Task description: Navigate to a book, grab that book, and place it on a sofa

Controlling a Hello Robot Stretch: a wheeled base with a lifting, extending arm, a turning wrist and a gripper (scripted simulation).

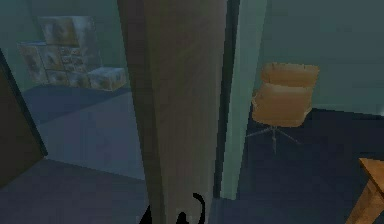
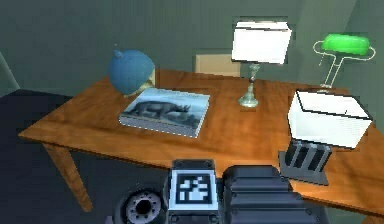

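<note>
- Dark floor (image 1: 90,130) and plain walls make up the room in the forward view. Patterned boxes (image 1: 65,55) are stacked against the far wall at its left.
- At the middle, a pale upright panel (image 1: 175,100) stands very close and runs from top to bottom. It could be a door edge or a wall end.
- To the right stands a tan chair (image 1: 285,95) on thin legs. A wooden corner (image 1: 372,185) shows at the lower right edge.
- In the arm side view, a wooden table (image 2: 80,110) spans the picture.
- On its left rear part sits a blue globe (image 2: 130,70).
- Just in front of the globe, the book (image 2: 165,108) lies flat on the tabletop with its pictured cover up.
- Right of the book stands a slim lamp with a white shade (image 2: 260,42).
- Farther right are a green desk lamp (image 2: 345,45) and, nearer, a boxy white shade (image 2: 328,118) on a dark base.
- At the bottom edge is a white marker square (image 2: 195,190), with the gripper (image 2: 140,207) dark at its left. Its fingers cannot be made out, so I cannot tell whether it holds anything.
</note>
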